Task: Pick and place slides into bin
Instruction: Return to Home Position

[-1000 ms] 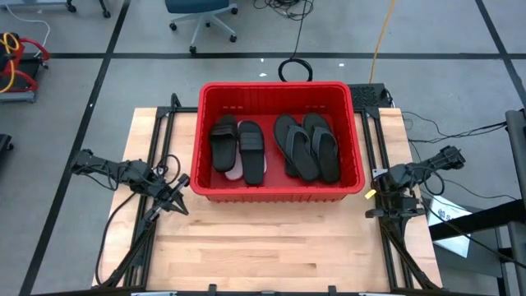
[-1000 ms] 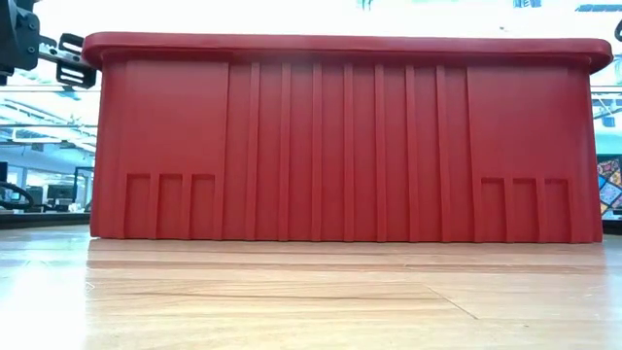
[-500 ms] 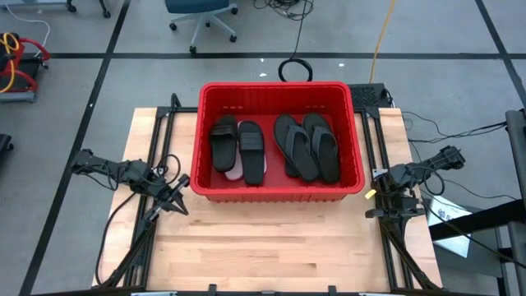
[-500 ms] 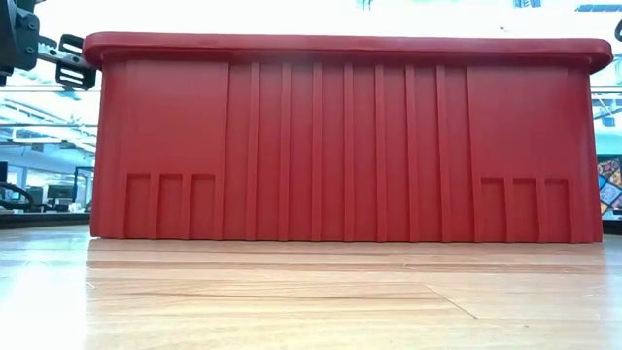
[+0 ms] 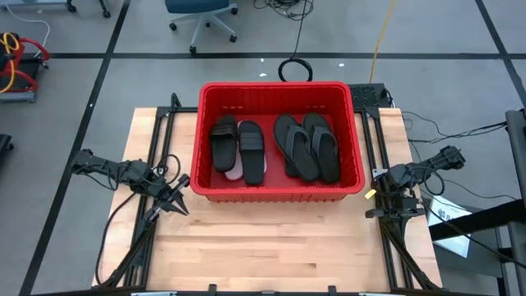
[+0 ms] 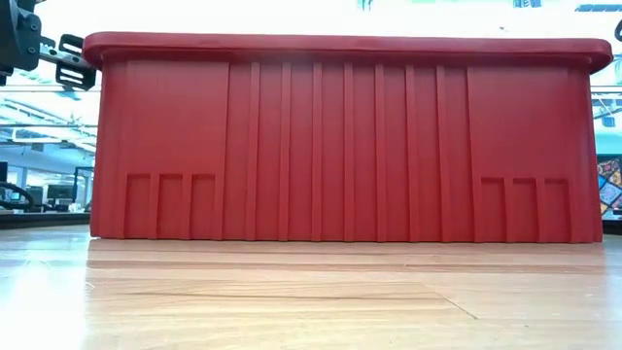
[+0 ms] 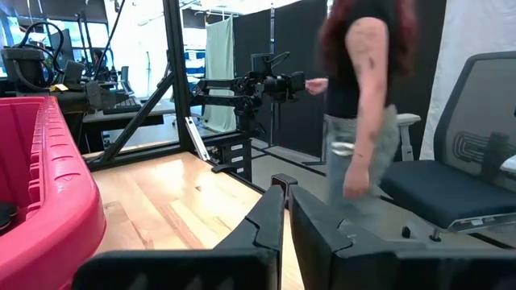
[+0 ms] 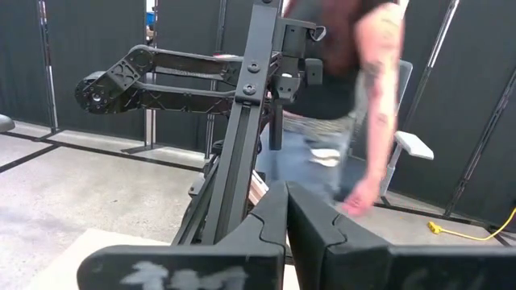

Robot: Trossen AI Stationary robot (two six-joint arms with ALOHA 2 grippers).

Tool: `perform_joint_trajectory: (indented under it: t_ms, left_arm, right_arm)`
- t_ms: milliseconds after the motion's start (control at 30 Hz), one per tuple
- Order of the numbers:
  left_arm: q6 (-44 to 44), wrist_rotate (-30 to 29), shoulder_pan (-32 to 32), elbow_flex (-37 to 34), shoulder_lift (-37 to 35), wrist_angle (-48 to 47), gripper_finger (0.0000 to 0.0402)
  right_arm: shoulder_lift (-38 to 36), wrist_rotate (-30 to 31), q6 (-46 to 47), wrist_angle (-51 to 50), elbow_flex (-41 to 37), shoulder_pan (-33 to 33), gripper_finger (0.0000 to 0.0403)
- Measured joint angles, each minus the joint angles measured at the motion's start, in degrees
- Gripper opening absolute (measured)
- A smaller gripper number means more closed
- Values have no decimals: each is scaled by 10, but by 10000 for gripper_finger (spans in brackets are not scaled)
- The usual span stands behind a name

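Lying in the bin point(image 5: 275, 85), slides point(image 5: 251, 152) in two clusters. Left gripper point(image 7: 286, 189) sits beside it, fingers pinched together, empty; right gripper point(image 8: 286, 187) likewise, opposite side.

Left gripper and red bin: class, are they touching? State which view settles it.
Apart. The left wrist view shows bare wooden table between the shut left gripper and the rim of the red bin, so a clear gap separates them.

A: Where does the high camera sit?
B: Overhead, looking straight down on the whole worktop point(image 5: 271, 238) and bin point(image 5: 275, 85).
A: The low one?
B: At worktop height, close against the bin's wall; both share it. The wrist cameras look out into the room.
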Motion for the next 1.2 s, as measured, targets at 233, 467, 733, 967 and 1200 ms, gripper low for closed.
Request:
perform_joint_trajectory:
  t_ms: [233,467,733,967,1200]
  left_arm:
    - [0,0,0,0,0,0,17]
    - [0,0,0,0,0,0,2]
    - [0,0,0,0,0,0,25]
    - [0,0,0,0,0,0,22]
    - [0,-1,0,0,0,0,3]
  right_arm:
    - [0,0,0,0,0,0,0]
    - [0,0,0,0,0,0,0]
    - [0,0,0,0,0,0,0]
    - [0,0,0,0,0,0,0]
    - [0,0,0,0,0,0,0]
